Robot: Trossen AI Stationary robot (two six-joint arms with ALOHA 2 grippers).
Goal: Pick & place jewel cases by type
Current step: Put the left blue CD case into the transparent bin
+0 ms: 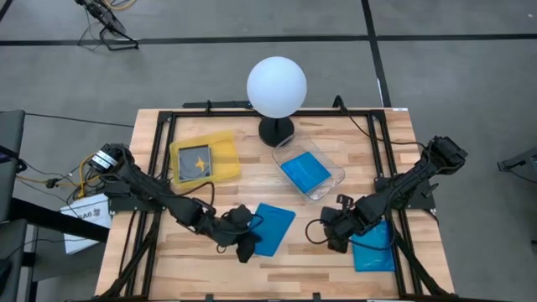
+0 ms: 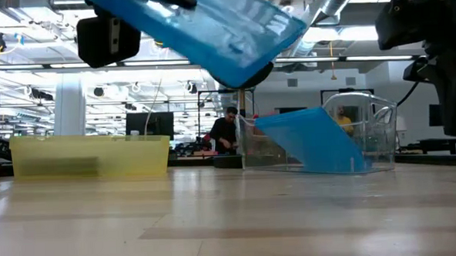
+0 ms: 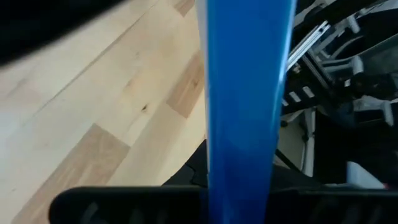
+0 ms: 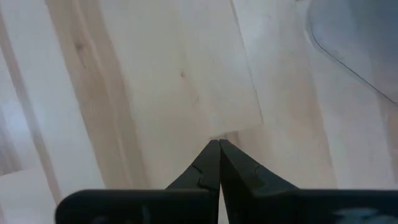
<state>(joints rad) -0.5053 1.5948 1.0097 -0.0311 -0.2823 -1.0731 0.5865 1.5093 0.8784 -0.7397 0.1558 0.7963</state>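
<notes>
The wooden tabletop [image 1: 201, 268] stands on a grey floor, and the low view looks across it into a big hall with ceiling lights, where a person [image 2: 227, 132] sits far behind, too small to make out. In the middle of the back edge stands a white ball lamp [image 1: 276, 86], which I use as the landmark.

Toward the front and a little left of the lamp, the left gripper [image 1: 244, 243] has its jaws closed on a blue jewel case [image 1: 273, 226]. In the low view this case [image 2: 224, 32] hangs tilted above the tabletop, and its upper part is cut off by the edge of the picture. In the left wrist view it [image 3: 245, 99] fills the centre as a blue band and hides the jaws.

Just in front of the lamp, slightly to the right, a clear tray [image 1: 331, 182] holds a second blue case [image 1: 304, 172], leaning inside it. Left of the lamp, the yellow tray [image 1: 225, 144] holds a dark case [image 1: 195, 162]; in the low view the tray wall hides it.

Front right of the lamp, the right gripper [image 1: 336, 231] is above bare wood, jaws closed with nothing between them [image 4: 219, 152]. Just beside it, near the right edge of the tabletop, lies a third blue case [image 1: 373, 252], partly covered by the arm.

Between the two grippers there is a strip of bare wood.
</notes>
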